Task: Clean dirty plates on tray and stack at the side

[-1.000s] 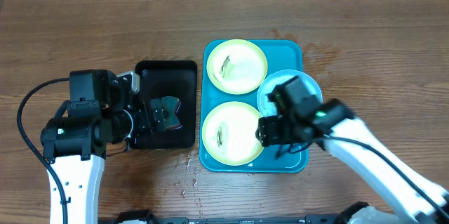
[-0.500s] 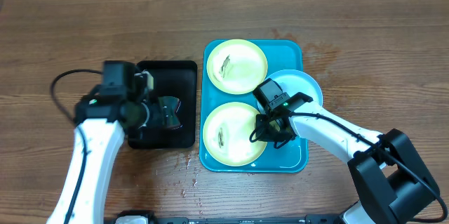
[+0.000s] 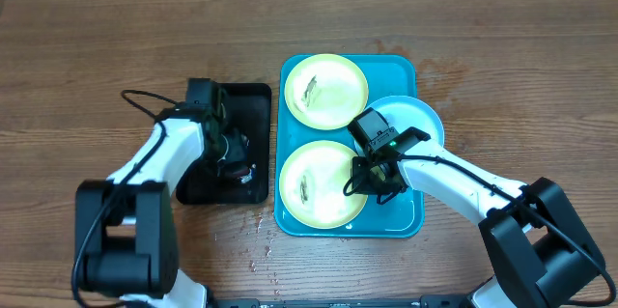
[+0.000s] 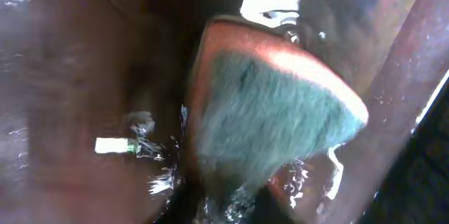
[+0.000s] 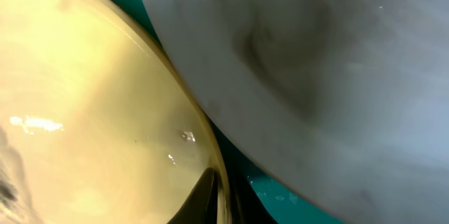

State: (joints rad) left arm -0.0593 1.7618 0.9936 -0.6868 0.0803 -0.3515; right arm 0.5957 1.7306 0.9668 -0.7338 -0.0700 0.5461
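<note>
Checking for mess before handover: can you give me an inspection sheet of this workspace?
Surface: wooden table, water drops at the near side.
Job's things: turquoise tray holds far yellow-green plate and near yellow-green plate, both smeared; light blue plate overhangs its right edge.
Also for the job: black tray, green sponge.
Grippers: left gripper at the sponge, right gripper at the near plate's rim; grips unclear.
Cables: black cable on each arm.
Surroundings: nothing seen.

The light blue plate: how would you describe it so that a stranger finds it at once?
On the wooden table, find the turquoise tray. Two pale yellow-green plates fill its left side; the light blue plate sits at its right edge, overhanging it. It is the only blue one.
</note>
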